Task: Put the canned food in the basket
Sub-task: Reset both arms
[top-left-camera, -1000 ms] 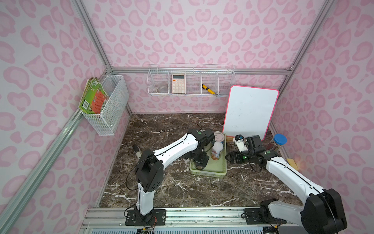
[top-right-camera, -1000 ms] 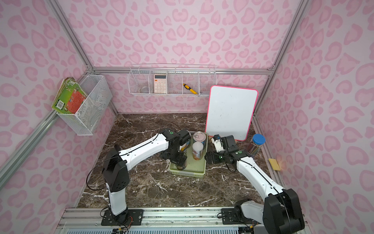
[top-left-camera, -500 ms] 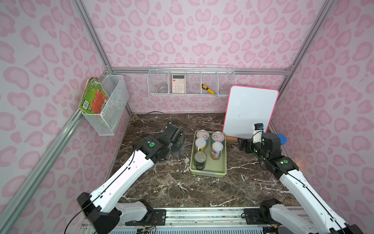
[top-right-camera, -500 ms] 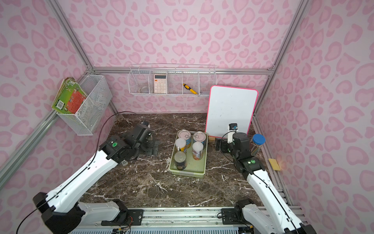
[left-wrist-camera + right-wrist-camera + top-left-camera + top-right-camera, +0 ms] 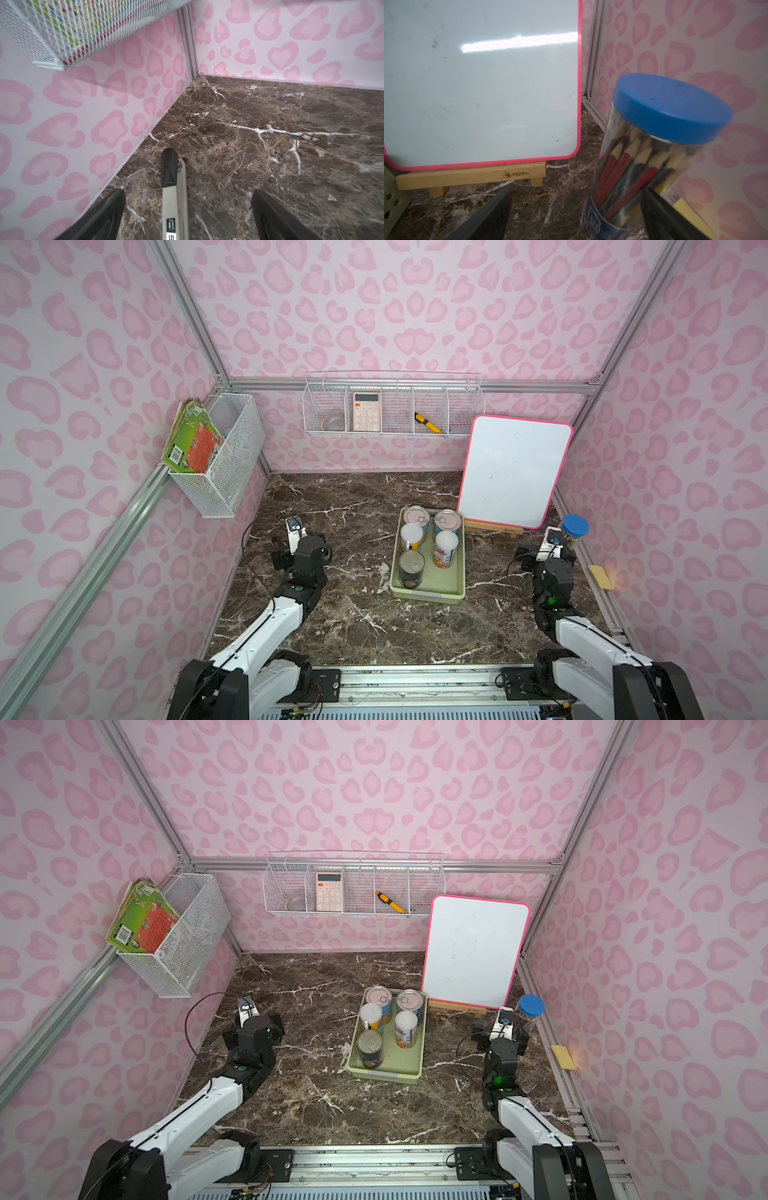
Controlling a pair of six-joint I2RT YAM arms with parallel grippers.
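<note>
**Cans all in the basket; clutter near both arms**

Left pincer (image 5: 188,194) has its jaws spread and empty over the tabletop (image 5: 270,124). A black-and-white stapler (image 5: 169,166) lies between them, so closing would likely clamp it. At centre, the canned food (image 5: 446,547), five cans, stands upright inside the basket (image 5: 428,595); the task looks done. The whiteboard (image 5: 515,472) stands just behind. Right pincer (image 5: 576,192) is also spread and empty, and the pencil tube (image 5: 654,145) is just beside one jaw. A swing could topple it.
</note>
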